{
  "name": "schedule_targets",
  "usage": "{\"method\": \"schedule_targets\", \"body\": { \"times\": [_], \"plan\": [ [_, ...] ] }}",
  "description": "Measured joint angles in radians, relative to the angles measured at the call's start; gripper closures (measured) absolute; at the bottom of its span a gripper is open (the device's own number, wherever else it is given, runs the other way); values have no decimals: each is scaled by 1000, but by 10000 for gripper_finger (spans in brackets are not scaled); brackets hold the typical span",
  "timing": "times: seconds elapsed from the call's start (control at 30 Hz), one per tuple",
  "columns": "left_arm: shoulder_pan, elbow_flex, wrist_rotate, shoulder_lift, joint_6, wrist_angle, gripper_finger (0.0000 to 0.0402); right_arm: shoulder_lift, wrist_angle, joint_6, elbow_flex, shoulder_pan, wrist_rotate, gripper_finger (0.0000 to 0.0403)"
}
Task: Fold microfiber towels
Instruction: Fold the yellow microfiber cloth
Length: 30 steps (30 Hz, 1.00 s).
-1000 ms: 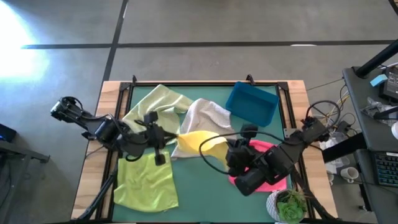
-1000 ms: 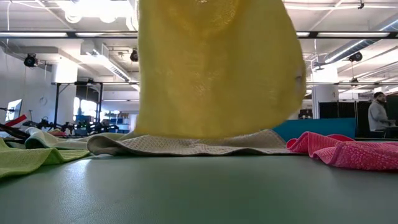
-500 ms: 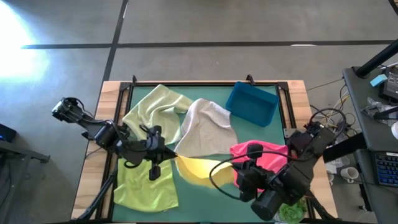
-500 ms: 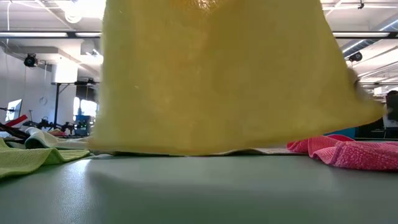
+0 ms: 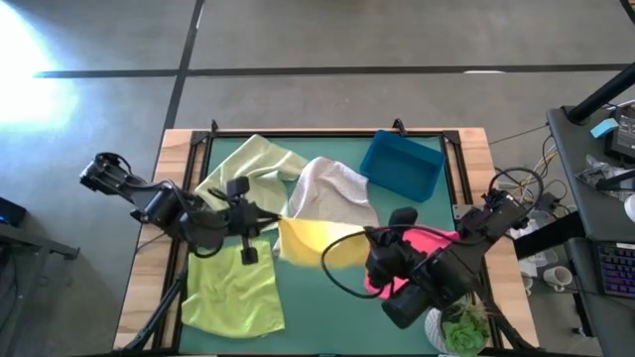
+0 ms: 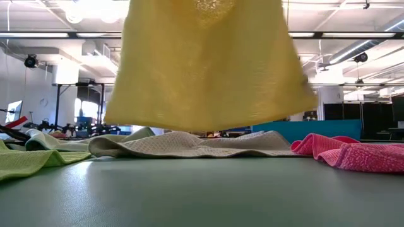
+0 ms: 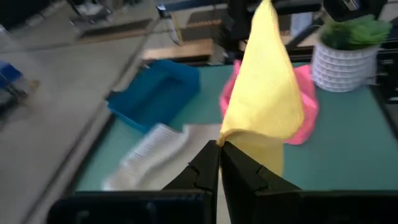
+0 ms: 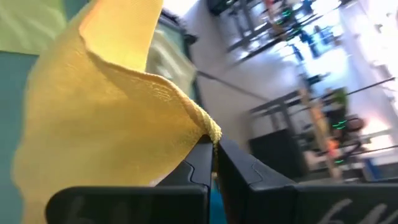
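The yellow towel (image 5: 316, 244) hangs spread between my two grippers above the middle of the table; in the low view its lower edge (image 6: 208, 125) floats above the light grey towel (image 6: 189, 145). My left gripper (image 5: 279, 226) is shut on its left corner and my right gripper (image 5: 365, 241) on its right corner. The pale green towel (image 5: 248, 164) lies crumpled at the far left, and the light grey towel (image 5: 332, 193) lies beside it. The lime green towel (image 5: 233, 293) is spread flat at the near left, and the hot pink towel (image 5: 429, 244) lies under my right arm. My left gripper pinches one upper corner (image 7: 221, 137) of the yellow towel between its two fingers, coming from the table's left and slanting down. The towel runs from there to the other gripper and hangs clear of the table. My right gripper pinches the other upper corner (image 8: 210, 130) of the yellow towel between its two fingers, coming from the table's right and slanting down. The cloth falls away below the fingers in a loose sheet, clear of the table.
A blue bin (image 5: 402, 166) stands at the far right. A white pot with a green plant (image 5: 461, 327) sits at the near right corner. Bare green mat (image 5: 327, 317) lies near the front edge, between the lime green towel and the pot.
Both grippers swung the yellow towel toward the near edge, where its lower edge dipped almost to the mat, then carried it back toward the far side. It now hangs wider between them than a second ago, clear above the grey towel. Both stayed shut.
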Motion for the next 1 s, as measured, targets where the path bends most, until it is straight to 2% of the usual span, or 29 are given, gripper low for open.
{"method": "schedule_targets", "body": {
  "times": [0.1, 0.13, 0.23, 0.3, 0.37, 0.5, 0.7, 0.83, 1.0],
  "plan": [
    [0, 0, 10, -32, 4, 0, 401, 0, 11, -40, 0, -5, 37, 394],
    [0, 0, 41, -45, -7, 0, 402, 0, 20, -43, 0, -5, 36, 394],
    [-5, -16, 236, -69, -144, 3, 401, -1, 88, -39, -17, 10, -16, 394],
    [-18, -39, 409, -71, -282, 4, 401, -1, 174, -39, -53, 24, -102, 394],
    [-45, -75, 493, -50, -387, 12, 401, -2, 296, -39, -115, 42, -221, 394],
    [-122, -191, 545, 21, -519, 93, 401, 8, 561, -39, -275, 80, -413, 394],
    [-185, -348, 646, 167, -732, 398, 401, 13, 848, 77, -478, 128, -599, 394],
    [-225, -380, 663, 260, -807, 554, 401, 13, 934, 154, -565, 153, -677, 394],
    [-258, -379, 662, 349, -888, 584, 401, 13, 992, 251, -631, 170, -721, 394]
  ]
}}
